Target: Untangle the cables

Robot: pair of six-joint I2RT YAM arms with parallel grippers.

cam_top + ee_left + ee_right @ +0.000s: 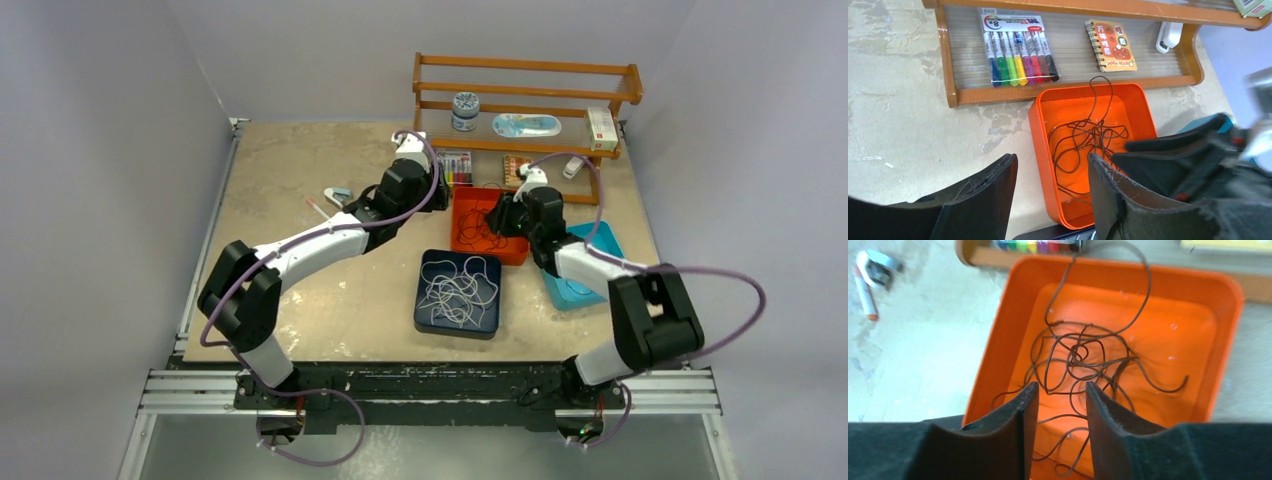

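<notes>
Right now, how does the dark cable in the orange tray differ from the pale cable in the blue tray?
The dark cable is dark brown; the pale cable is white. The dark cable sends one loop over the far rim of the orange tray; the pale cable stays inside the blue tray. Both are thin, loosely tangled strands.

Tangled dark brown cable (1083, 355) in orange tray (1229, 305), parted fingers (1013, 420) of right gripper (1057, 390) over its right side.
</notes>
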